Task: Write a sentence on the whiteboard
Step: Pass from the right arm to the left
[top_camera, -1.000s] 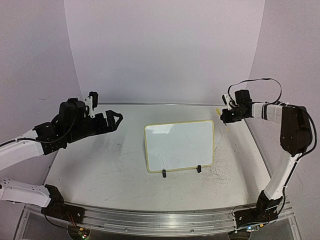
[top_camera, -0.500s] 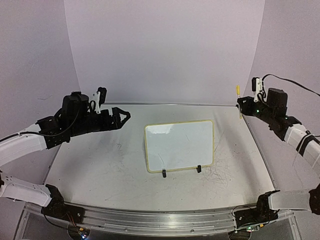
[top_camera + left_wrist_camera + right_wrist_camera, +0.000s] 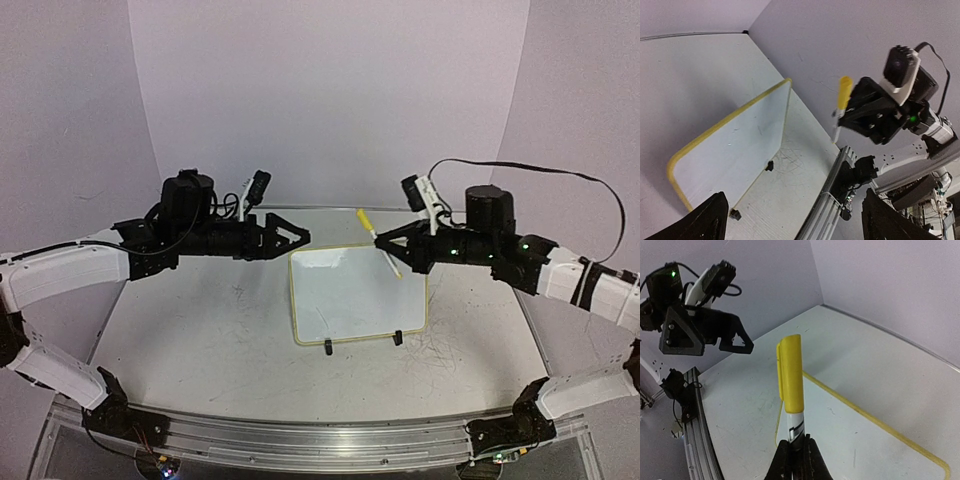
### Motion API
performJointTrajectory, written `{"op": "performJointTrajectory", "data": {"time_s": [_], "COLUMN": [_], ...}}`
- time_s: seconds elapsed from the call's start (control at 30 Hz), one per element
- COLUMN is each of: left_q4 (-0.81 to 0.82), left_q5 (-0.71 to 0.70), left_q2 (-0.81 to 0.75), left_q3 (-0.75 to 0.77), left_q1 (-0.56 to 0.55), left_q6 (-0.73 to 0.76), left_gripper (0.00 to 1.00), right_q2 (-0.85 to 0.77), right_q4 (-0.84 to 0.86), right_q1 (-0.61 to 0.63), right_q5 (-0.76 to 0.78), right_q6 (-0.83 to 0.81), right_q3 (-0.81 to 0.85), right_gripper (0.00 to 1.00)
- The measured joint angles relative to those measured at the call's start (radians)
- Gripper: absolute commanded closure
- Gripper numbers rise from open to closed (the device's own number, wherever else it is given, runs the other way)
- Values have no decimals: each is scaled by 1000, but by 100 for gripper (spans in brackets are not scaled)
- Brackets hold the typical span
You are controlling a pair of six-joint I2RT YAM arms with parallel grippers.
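The whiteboard (image 3: pixel 350 300) stands propped up mid-table, with a yellow rim and two black clip feet at its near edge. Its face looks blank; no sentence shows on it. My right gripper (image 3: pixel 397 248) is shut on a white pen with a yellow cap (image 3: pixel 366 221) and holds it in the air over the board's far right part. In the right wrist view the pen (image 3: pixel 791 375) sticks up from the shut fingers (image 3: pixel 785 462), its cap on. My left gripper (image 3: pixel 298 236) is open and empty, above the board's far left corner, pointing at the pen (image 3: pixel 842 100). The whiteboard also shows below (image 3: pixel 735 145).
The grey tabletop (image 3: pixel 200 330) carries faint scratches. A purple backdrop wall stands behind and at both sides. A metal rail (image 3: pixel 320 440) runs along the near edge with the arm bases. The two grippers face each other a short way apart.
Both arms have swung inward. The right gripper carried the pen from the far right corner to over the board. The left gripper moved right to the board's far left corner.
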Motion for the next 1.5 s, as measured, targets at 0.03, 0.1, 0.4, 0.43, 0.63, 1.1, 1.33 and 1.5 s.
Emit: {"op": "performJointTrajectory", "data": {"time_s": [0.03,0.1,0.4,0.43,0.63,1.1,1.33,1.5], "left_q4": [10,27,28,22,-40,-73,-73,-65], "left_q5": [18,45,22,15,-34,11,14,24], "left_q2": [13,34,47,50,91,136,136,136], "left_q3": [11,29,33,33,33,54,54,60], "left_q1": [-18,-50,-81,-80,-80,-80,-79,-80], "left_q6": [0,-1,-21,-22,-22,-30,-44,-50], "left_gripper": [5,7,20,21,28,70,87,100], "right_q2": [42,109,211,212,221,252,252,252], "right_q4": [-2,-4,-11,-10,6,29,34,41], "right_q1": [35,92,212,216,242,257,257,258], "right_q5": [4,19,62,65,79,84,96,108], "right_q6": [-5,-16,-42,-42,-45,-91,-102,-102], "right_q3": [13,30,49,52,70,75,75,72], "right_gripper": [100,100,100,100,100,100,100,76]}}
